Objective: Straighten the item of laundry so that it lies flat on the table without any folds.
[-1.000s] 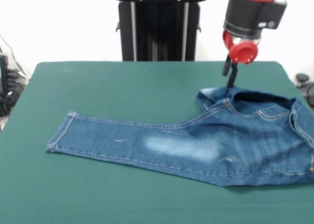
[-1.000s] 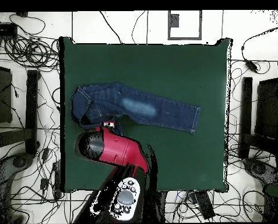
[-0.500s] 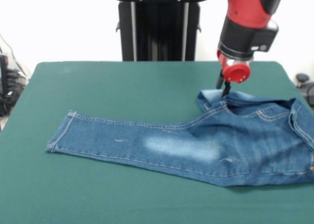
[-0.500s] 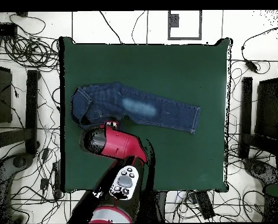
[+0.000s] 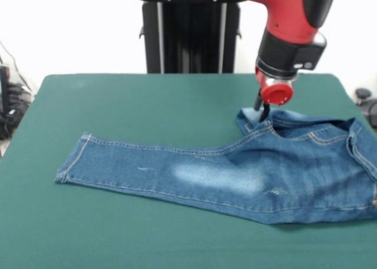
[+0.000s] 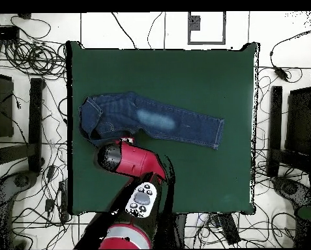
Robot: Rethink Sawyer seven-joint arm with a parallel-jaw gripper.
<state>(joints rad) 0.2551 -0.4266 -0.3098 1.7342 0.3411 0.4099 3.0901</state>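
The item of laundry, small blue jeans (image 5: 235,175) with a pale faded patch, lies on the green table (image 5: 147,104). One leg stretches left and the waist reaches the picture's right edge. A corner of cloth (image 5: 250,117) at the waist's far left is folded up. My gripper (image 5: 261,108) hangs from the red arm right at that corner, touching or just above it. In the overhead view the jeans (image 6: 154,120) lie across the table (image 6: 203,71), waist to the left. The arm's red head covers most of the gripper (image 6: 125,139) at the waist's lower edge.
The waist end lies close to the table's edge (image 6: 69,124). Bare green felt spreads round the leg's hem (image 5: 70,160). Cables (image 6: 27,58) and dark stands (image 6: 275,130) ring the table on the floor.
The arm has swung left in the front view and come lower, bringing the gripper from behind the waistband to the folded corner. The jeans have not moved.
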